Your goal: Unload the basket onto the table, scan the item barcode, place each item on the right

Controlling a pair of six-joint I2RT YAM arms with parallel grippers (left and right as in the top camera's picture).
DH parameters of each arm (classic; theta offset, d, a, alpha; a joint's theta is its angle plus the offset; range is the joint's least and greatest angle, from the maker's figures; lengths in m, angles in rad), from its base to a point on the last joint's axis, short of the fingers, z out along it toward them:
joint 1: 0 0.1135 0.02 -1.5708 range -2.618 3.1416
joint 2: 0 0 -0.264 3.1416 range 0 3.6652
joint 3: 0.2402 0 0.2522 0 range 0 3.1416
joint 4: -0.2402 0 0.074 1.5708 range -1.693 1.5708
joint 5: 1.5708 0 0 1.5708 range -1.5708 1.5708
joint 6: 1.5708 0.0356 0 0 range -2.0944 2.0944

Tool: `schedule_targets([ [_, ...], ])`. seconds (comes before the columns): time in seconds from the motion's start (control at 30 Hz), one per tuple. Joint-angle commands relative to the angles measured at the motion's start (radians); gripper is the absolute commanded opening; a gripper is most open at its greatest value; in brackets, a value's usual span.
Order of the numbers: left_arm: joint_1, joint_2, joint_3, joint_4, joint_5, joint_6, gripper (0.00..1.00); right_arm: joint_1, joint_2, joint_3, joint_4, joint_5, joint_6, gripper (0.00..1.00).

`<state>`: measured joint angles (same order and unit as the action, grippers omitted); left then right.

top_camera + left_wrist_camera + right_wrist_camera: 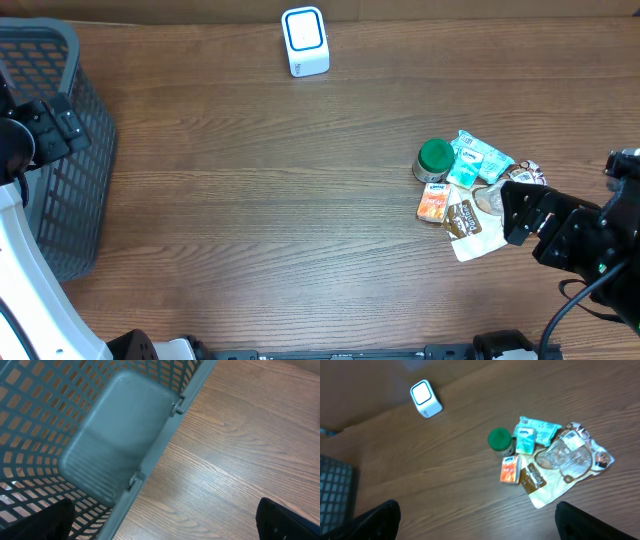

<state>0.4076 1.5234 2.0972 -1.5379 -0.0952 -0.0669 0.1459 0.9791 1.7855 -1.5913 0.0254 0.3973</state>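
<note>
On the right side of the wooden worktop [270, 210] lies a small heap of grocery items. It holds a green-lidded jar [434, 158], two teal packets [478, 158], a little orange carton [433, 204], a brown-and-white pouch [466, 222] and a crumpled clear wrapper [508, 186], all touching or overlapping. A barcode can be made out on the clear wrapper.

The white scanner [305, 40] with its blue-ringed window stands alone at the far edge, well apart from the heap.

The right gripper [510, 213] hangs at the right edge of the heap, above the clear wrapper. In the right wrist view its fingers [375, 520] stand wide apart with nothing between them. They do not touch the wrapper.

A grey mesh basket [60, 160] sits at the far left. The left gripper [162, 525] hovers over its right rim, with fingers [40, 520] spread wide and empty.
</note>
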Motion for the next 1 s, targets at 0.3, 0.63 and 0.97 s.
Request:
schedule_targets([
  [0.3, 0.003, 0.001, 0.013, 0.001, -0.009, 0.019, 0.99, -0.023, -0.168, -0.3, 0.419, 0.097, -0.084, 1.0],
  [0.63, 0.003, 0.001, 0.013, 0.001, -0.009, 0.019, 0.99, -0.108, -0.459, -0.929, 1.054, -0.103, -0.272, 1.0],
  [0.97, 0.003, 0.001, 0.013, 0.002, -0.009, 0.019, 1.0, -0.136, -0.721, -1.466, 1.495, -0.218, -0.27, 1.0],
])
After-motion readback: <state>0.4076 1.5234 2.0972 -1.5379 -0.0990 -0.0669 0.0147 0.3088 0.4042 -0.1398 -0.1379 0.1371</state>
